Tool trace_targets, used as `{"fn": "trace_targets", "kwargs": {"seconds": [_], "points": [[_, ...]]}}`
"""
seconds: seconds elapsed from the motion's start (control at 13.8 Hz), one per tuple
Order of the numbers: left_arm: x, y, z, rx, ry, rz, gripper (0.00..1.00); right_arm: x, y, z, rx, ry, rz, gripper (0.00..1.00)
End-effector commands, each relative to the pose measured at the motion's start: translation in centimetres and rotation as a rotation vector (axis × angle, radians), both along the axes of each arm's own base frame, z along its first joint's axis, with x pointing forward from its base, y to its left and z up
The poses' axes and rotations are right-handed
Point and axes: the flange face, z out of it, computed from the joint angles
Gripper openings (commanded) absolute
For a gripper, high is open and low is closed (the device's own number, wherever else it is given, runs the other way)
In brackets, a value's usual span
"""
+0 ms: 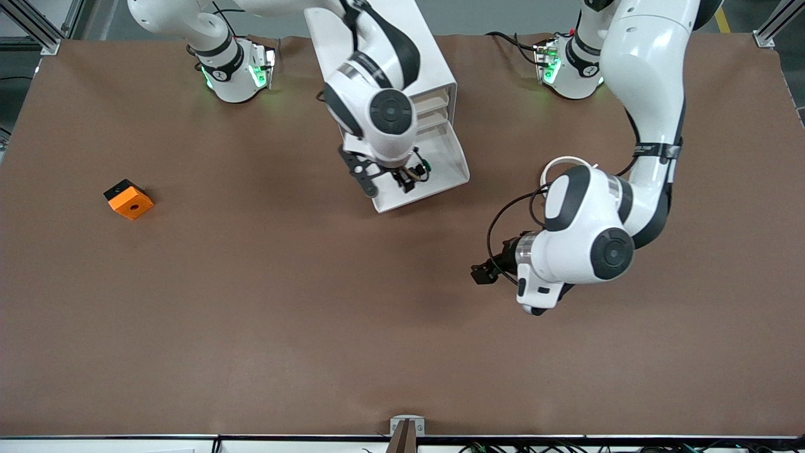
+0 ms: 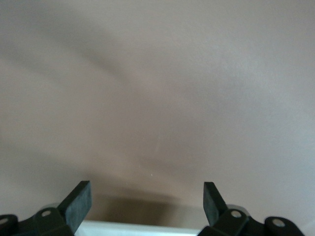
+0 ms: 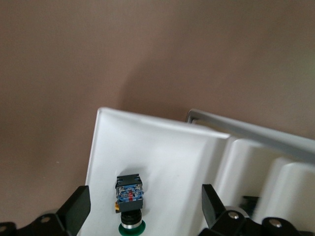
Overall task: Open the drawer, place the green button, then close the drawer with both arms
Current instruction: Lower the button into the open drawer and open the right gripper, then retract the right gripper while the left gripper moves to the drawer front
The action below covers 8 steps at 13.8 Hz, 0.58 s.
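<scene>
The white cabinet (image 1: 402,56) stands at the robots' end of the table with its lowest drawer (image 1: 440,173) pulled out. The button (image 1: 425,167) lies on its side in that drawer, green cap and dark body showing in the right wrist view (image 3: 129,199). My right gripper (image 1: 385,181) hangs over the open drawer, fingers open on either side of the button and apart from it (image 3: 142,206). My left gripper (image 1: 483,272) is open and empty, high over bare table toward the left arm's end (image 2: 147,201).
An orange cube with a hole (image 1: 129,199) lies toward the right arm's end of the table. The brown table mat (image 1: 314,327) spreads nearer to the front camera. The cabinet's upper drawers (image 1: 434,104) are shut.
</scene>
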Motion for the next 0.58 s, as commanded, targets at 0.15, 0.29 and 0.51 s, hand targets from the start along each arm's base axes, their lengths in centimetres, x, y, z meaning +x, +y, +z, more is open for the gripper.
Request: {"fn": "trace_targets", "kwargs": {"seconds": [0.15,0.29,0.51], "points": [[-2.6,-3.3,-2.9,0.03,-0.103,-0.1,1.0,5.7,-10.8,8.5,0.035,0.088,0.135,1.0],[-3.9,-4.5,-5.8,0.027,-0.164,-0.09,1.0,7.9,-17.1,11.0,0.101,0.088,0.289,1.0],[-4.9,-5.6,-8.3,0.033,-0.188,-0.097,1.0,11.0,-27.2,12.6,0.207,0.093,0.558,1.0]]}}
